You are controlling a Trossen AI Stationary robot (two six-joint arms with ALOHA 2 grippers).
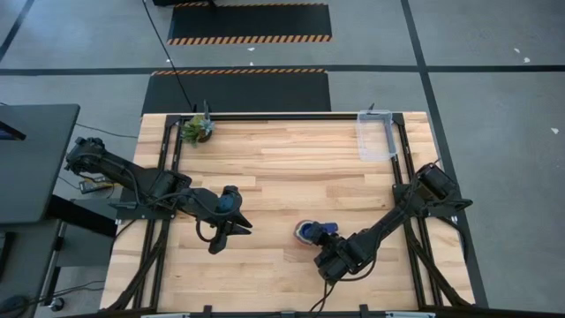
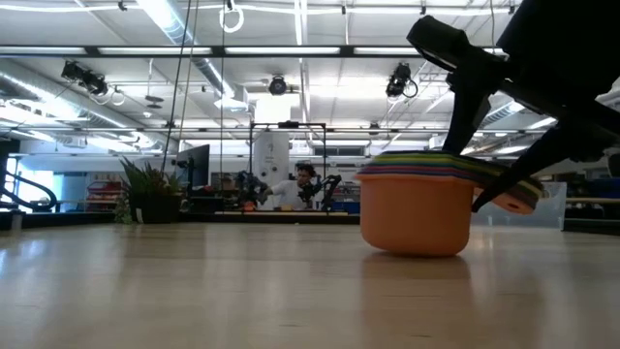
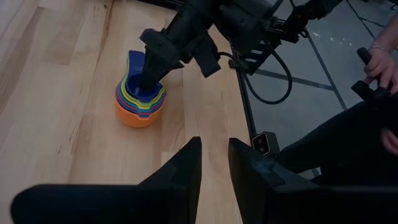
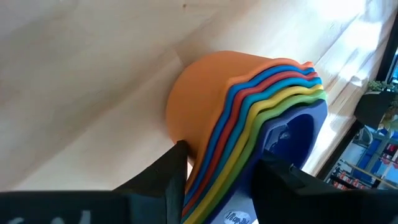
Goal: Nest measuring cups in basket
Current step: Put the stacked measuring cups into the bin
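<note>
The measuring cups are nested in one stack, orange outermost and dark blue innermost, standing on the table near its near edge, right of the middle. In the low view the measuring cups rest on the orange base. My right gripper is shut on their stacked handles. My left gripper hovers to the left of the stack, slightly open and holding nothing. The clear basket sits at the far right corner, apart from both grippers. My right gripper pinches the stacked handles close to the cup rims, one finger against the orange underside and the other finger on the dark blue top. It slants down from the near right. The stack's orange base stays on the table.
A small green potted plant stands at the far edge toward the left. Bare wood lies between the stack and the basket. A person's hands and dark sleeve show beyond the table's edge in the left wrist view.
</note>
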